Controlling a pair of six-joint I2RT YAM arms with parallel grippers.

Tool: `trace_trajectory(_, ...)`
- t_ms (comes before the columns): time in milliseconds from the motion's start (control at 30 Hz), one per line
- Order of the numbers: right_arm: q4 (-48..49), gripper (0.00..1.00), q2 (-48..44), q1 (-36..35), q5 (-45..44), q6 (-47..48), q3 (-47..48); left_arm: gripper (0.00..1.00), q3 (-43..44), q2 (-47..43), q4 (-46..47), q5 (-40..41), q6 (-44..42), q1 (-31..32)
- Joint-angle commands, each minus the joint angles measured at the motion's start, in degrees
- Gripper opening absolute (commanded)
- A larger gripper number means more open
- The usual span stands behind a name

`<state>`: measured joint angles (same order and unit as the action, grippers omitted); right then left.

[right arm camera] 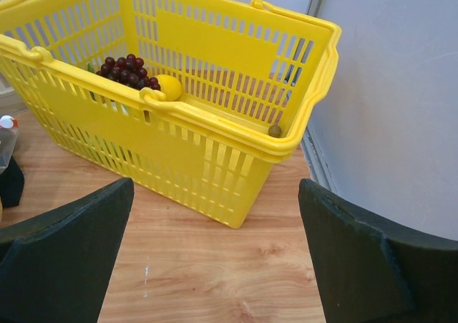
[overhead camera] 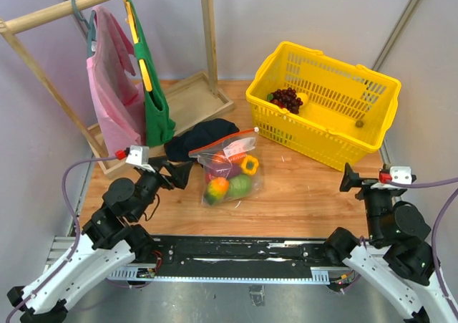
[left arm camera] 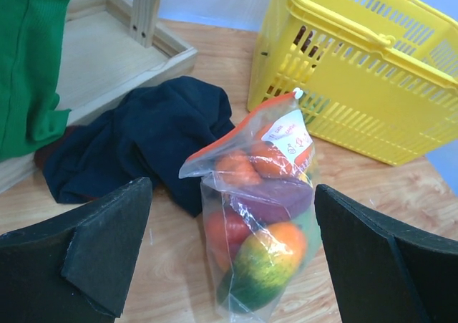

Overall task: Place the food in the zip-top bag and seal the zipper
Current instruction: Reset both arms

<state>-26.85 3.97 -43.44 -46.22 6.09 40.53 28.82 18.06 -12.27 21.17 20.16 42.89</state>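
Note:
The clear zip-top bag (overhead camera: pixel 230 171) lies on the wooden table in front of my left gripper (overhead camera: pixel 179 172). It holds the food: a yellow bell pepper (overhead camera: pixel 249 165), an orange-and-green fruit (left arm camera: pixel 275 258), a purple eggplant (left arm camera: pixel 275 198), a red tomato (left arm camera: pixel 223 230) and an orange (left arm camera: pixel 236 169). The orange-red zipper (left arm camera: pixel 243 126) runs along the bag's far edge, and its sides look pressed together. The left gripper (left arm camera: pixel 232 215) is open, with the bag (left arm camera: pixel 215 194) just beyond its fingers and untouched. My right gripper (overhead camera: pixel 348 176) is open and empty, facing the basket in its wrist view (right arm camera: pixel 215 194).
A yellow basket (overhead camera: pixel 275 133) stands at the back right with dark grapes (overhead camera: pixel 286 97) and a lemon (right arm camera: pixel 168 87) inside. A dark cloth (overhead camera: pixel 200 138) lies behind the bag. A wooden rack (overhead camera: pixel 210 36) with a pink garment (overhead camera: pixel 111 94) and a green garment (overhead camera: pixel 154 101) stands at the back left.

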Motion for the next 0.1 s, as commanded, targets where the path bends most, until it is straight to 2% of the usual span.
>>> trace_trajectory(0, 1.7, 0.99, -1.2, 0.8, -0.5, -0.2, -0.5, 0.99, 0.8, 0.5, 2.4, 0.1, -0.8, 0.0)
trace_trajectory(67, 1.9, 0.98, -1.1, 0.7, -0.3, -0.1, -0.5, 0.99, 0.8, 0.6, 2.5, 0.0, -0.8, 0.0)
